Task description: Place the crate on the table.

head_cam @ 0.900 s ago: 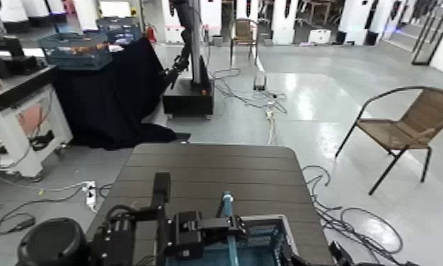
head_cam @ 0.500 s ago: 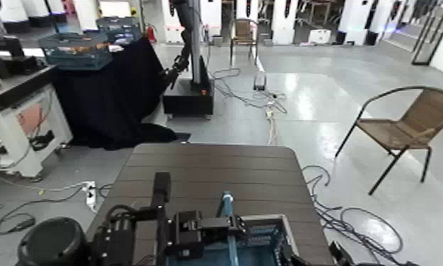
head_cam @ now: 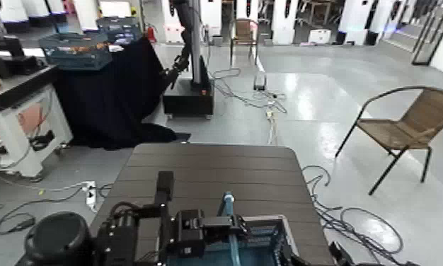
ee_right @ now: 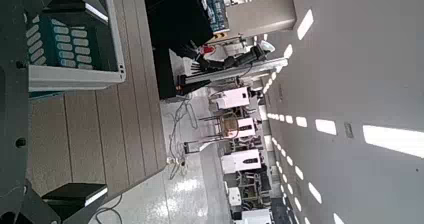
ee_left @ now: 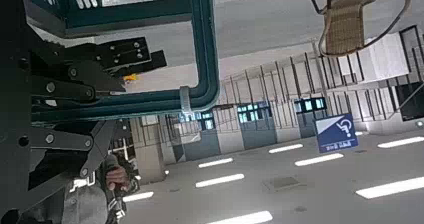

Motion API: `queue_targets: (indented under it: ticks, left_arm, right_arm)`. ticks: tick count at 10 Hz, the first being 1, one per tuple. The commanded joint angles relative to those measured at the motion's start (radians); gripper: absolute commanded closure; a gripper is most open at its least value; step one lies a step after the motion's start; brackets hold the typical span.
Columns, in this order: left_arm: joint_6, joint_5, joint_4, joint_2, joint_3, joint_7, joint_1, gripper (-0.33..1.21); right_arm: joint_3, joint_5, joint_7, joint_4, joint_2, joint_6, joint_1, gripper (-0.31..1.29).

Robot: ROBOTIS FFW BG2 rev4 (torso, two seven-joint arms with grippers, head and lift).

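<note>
Over the near end of the brown slatted worktop (head_cam: 210,170) sits the blue-teal crate (head_cam: 265,230); the left hand (head_cam: 234,228) grips its upright bar (head_cam: 228,206), while the right hand (ee_right: 96,99) stands wide beside it.

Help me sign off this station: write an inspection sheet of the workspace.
Surface: dark brown slatted table, no damage seen.
Job's things: blue-teal crate at the table's near part; resting contact unclear.
Clutter: power strip on the floor, left.
Grippers: left pincer shut on the crate's bar; right pincer open beside the crate.
Cables: loose on the floor, both sides.
Surroundings: wicker chair, right.
</note>
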Motion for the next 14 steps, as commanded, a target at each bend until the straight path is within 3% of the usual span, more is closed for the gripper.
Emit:
queue_targets:
  ticks: [1, 8, 13, 14]
  left_arm:
    - [0.01, -0.016, 0.071, -0.002, -0.036, -0.026, -0.065, 1.19]
    - [-0.066, -0.287, 0.297, -0.038, -0.118, -0.314, -0.243, 1.19]
    - [-0.14, -0.477, 0.499, -0.064, -0.23, -0.581, -0.388, 1.19]
    - [-0.148, -0.482, 0.527, -0.067, -0.242, -0.598, -0.405, 1.19]
  right_arm:
    - [0.003, 0.0, 0.0, 0.003, 0.002, 0.0, -0.002, 0.13]
    - [0.015, -0.006, 0.002, 0.009, -0.002, -0.005, -0.011, 0.13]
    - [0.021, -0.009, 0.002, 0.011, -0.005, -0.002, -0.017, 0.13]
    - [0.024, -0.011, 0.003, 0.012, -0.006, 0.0, -0.021, 0.13]
